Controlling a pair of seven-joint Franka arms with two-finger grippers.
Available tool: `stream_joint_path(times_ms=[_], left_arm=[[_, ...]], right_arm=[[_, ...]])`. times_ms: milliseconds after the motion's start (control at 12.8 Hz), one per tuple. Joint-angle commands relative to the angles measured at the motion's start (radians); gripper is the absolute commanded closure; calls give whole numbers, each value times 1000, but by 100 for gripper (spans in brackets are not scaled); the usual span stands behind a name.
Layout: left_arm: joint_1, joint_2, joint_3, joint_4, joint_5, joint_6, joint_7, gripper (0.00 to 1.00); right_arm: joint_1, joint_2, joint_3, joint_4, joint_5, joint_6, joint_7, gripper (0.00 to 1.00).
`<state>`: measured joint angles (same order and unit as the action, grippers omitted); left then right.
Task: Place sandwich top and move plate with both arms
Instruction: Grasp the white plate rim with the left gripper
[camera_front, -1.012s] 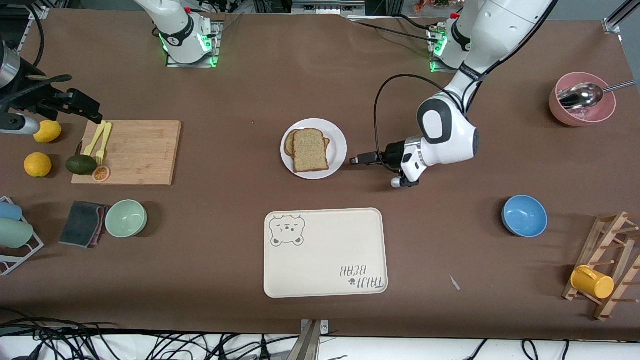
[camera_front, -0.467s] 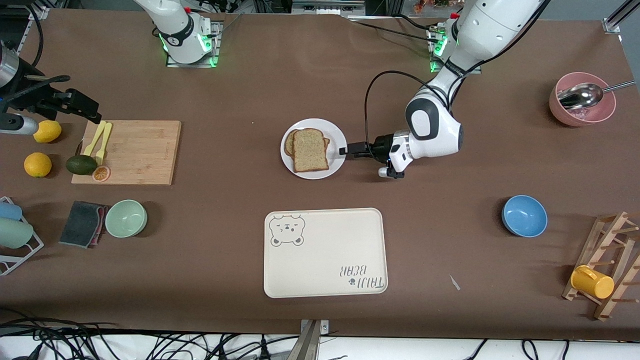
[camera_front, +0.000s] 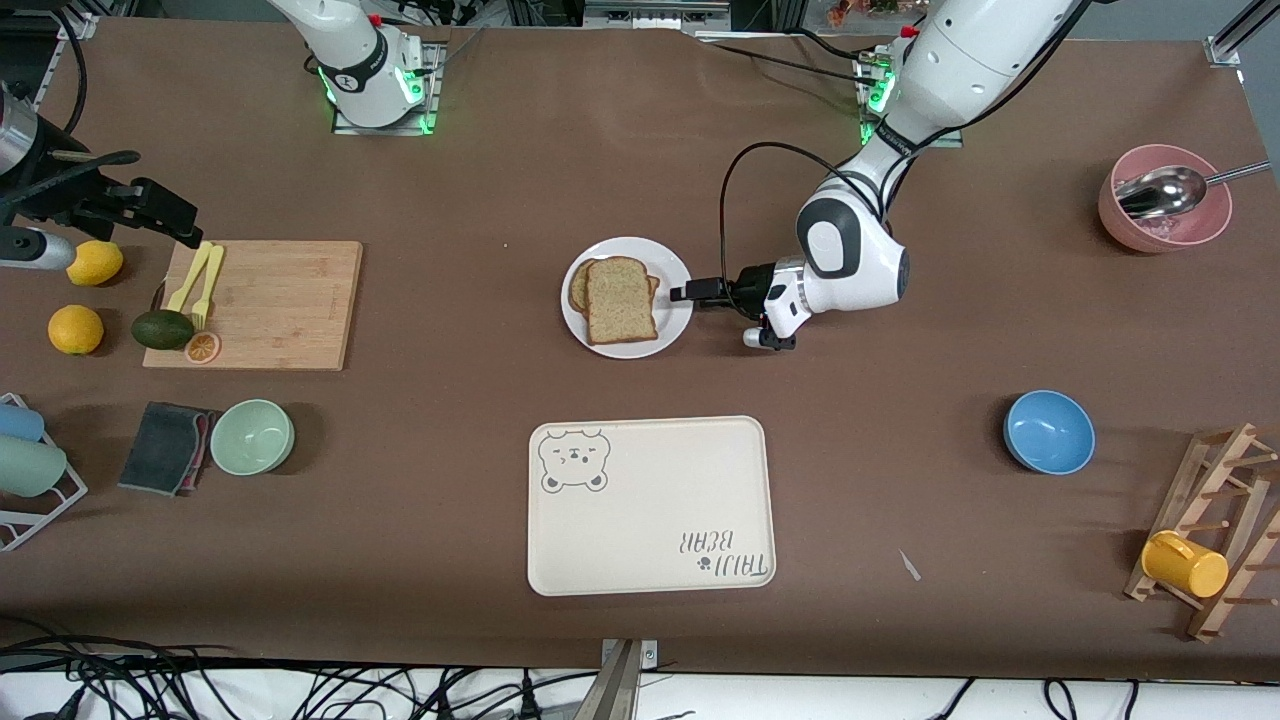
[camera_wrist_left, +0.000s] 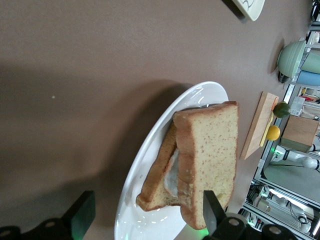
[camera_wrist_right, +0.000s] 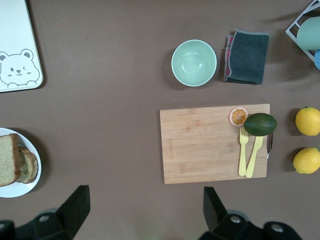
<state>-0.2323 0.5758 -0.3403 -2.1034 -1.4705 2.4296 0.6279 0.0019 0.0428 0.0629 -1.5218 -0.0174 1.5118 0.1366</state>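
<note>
Bread is already stacked: the sandwich top (camera_front: 621, 299) lies flat on the lower slice in the middle of the plate (camera_front: 675, 272), which sits on the bare table between the two bases and farther from the front camera than the cream tray (camera_front: 650, 505). So I judge the step in hand to be the plate grasp, not the placing.

My left gripper (camera_front: 686, 293) sits low at the plate's 3 o'clock edge, fingers apart. In the left wrist view the rim runs between the two fingers (camera_wrist_left: 80, 216) – I cannot tell whether either pad touches it yet. To do this well, I would keep the gripper level with the table, slide in until the rim is well between the pads, and close slowly so the plate neither tips nor skates toward 9 o'clock. The top slice overhangs the lower one, so any jolt could shift it.

The right gripper (camera_wrist_right: 143, 212) waits high over the table near the cutting board (camera_front: 258, 303), at about 9 o'clock from the plate, jaws wide and empty. It needs to come to the plate's 9 o'clock rim before any lift – one-sided lifting would tilt the stack.

Against the earlier frames, the left arm has travelled in from just off the plate to over its rim; the plate, the bread and the right arm have not moved.
</note>
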Motion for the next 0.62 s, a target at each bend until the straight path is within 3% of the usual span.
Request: stream_joint_path(times_ms=[0,545], left_arm=[[-36,7,0,-1,-66,28,39,17],[-39,53,0,-1,-120,26,173,56]], right_arm=[[-3,-12,2,-5,7,2,11,0],[-3,-12,5,-5,7,-4,12,0]])
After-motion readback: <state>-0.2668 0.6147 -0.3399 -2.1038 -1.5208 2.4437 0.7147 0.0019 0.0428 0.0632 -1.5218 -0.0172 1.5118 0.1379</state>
